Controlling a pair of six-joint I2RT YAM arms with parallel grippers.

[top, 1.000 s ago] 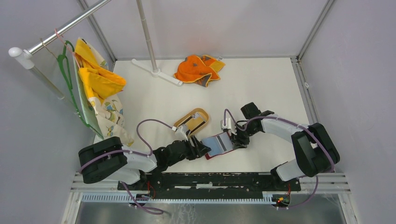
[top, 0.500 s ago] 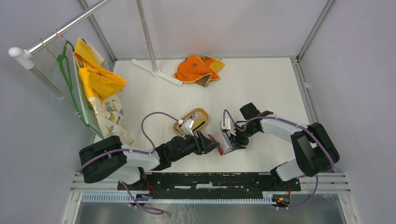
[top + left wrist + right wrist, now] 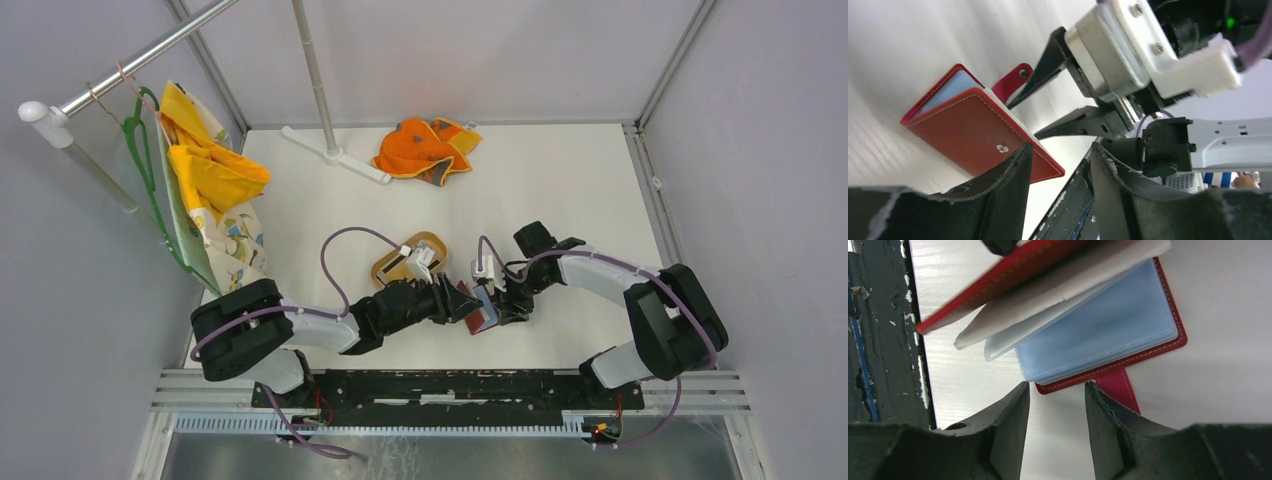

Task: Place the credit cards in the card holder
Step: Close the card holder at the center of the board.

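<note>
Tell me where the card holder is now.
Top view: the card holder sits front-centre on the table, partly open, between the left hand and right hand.

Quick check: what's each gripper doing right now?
Left gripper: open, holding nothing, at the red cover of the card holder.
Right gripper: open, holding nothing.

A robotics lab test cell: a white laminate tabletop [image 3: 560,190] is boxed in by plain pale grey wall panels [image 3: 500,50] held in bare aluminium frame struts [image 3: 672,60]. 2 black-and-white robot arms [image 3: 600,270] trailing purple cables [image 3: 340,245] are bolted to a scuffed black mounting rail [image 3: 450,385] at the near edge. A silver metal hanging rail [image 3: 150,55] with a green plastic hanger [image 3: 145,160] and a crumpled orange cloth [image 3: 425,148] sit there as props
</note>
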